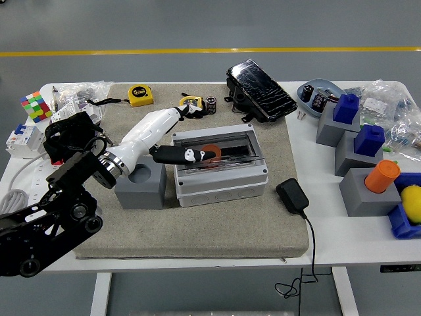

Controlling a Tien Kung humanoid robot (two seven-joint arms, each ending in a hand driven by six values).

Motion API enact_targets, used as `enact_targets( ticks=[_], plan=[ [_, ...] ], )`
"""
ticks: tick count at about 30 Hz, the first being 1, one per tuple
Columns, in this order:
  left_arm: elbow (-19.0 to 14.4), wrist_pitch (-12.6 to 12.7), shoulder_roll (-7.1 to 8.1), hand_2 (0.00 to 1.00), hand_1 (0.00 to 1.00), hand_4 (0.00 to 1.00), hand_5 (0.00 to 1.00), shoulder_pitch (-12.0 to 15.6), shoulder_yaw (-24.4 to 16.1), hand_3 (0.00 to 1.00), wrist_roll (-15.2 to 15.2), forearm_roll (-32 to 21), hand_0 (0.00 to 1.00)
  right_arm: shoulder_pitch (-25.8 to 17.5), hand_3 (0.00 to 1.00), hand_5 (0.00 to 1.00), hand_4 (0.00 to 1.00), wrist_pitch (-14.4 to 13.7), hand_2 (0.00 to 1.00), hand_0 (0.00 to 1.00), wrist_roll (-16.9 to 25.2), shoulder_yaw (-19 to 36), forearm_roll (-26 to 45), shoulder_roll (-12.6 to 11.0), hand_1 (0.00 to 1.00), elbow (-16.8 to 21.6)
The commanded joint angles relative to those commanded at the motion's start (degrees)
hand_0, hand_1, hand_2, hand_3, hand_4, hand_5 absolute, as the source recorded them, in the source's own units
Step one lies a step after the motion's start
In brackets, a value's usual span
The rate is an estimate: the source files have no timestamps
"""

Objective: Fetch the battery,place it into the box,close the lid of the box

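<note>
Left hand (172,135) spread, holding nothing, thumb over box (220,166) lid. Lid down; orange battery (210,151) visible inside. Desk (329,217).

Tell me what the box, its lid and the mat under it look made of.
The box looks like matte light-grey moulded plastic, with crisp edges and ribbed sides. Its lid appears to be smoky see-through plastic, since the orange battery shows through it. The mat looks like soft grey-brown felt or fabric, judging by its dull, fuzzy, glare-free surface.
</note>
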Motion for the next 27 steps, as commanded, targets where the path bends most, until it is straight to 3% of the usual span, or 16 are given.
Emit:
enact_targets(
  ticks=[6,13,16,17,21,27],
  plan=[
    [1.5,2.6,-0.47,0.755,0.781,0.998,0.603,3.1,-9.2,0.777,-3.1,-3.6,0.657,0.1,0.634,0.554,0.994,0.0,0.691,0.646,0.0,0.1,0.0,0.0,0.673,0.0],
    [5.1,6.5,-1.12,0.756,0.784,0.998,0.600,7.0,-17.7,0.780,-8.9,-15.2,0.660,0.2,0.634,0.555,0.994,0.0,0.691,0.645,0.0,0.4,-0.1,0.0,0.673,0.1],
    [6.1,7.7,-1.64,0.756,0.784,0.998,0.600,8.7,-20.1,0.780,-11.5,-20.0,0.660,0.2,0.634,0.555,0.994,0.0,0.691,0.645,-0.1,0.6,-0.1,0.1,0.673,0.1],
    [6.5,8.2,-1.89,0.727,0.747,0.998,0.586,9.5,-21.0,0.762,-12.9,-22.5,0.588,0.2,0.634,0.555,0.993,0.0,0.691,0.645,-0.1,0.6,-0.1,0.1,0.673,0.1],
    [6.8,9.6,-2.72,0.727,0.747,0.998,0.586,11.7,-23.2,0.762,-17.1,-31.0,0.588,0.3,0.634,0.555,0.993,0.0,0.691,0.645,0.0,0.9,-0.3,0.2,0.673,0.1],
    [6.6,10.0,-3.64,0.699,0.711,0.998,0.571,13.8,-26.7,0.740,-19.3,-35.9,0.545,0.8,0.634,0.555,0.994,-0.1,0.691,0.645,0.0,1.3,-0.5,0.4,0.673,0.0]
  ],
)
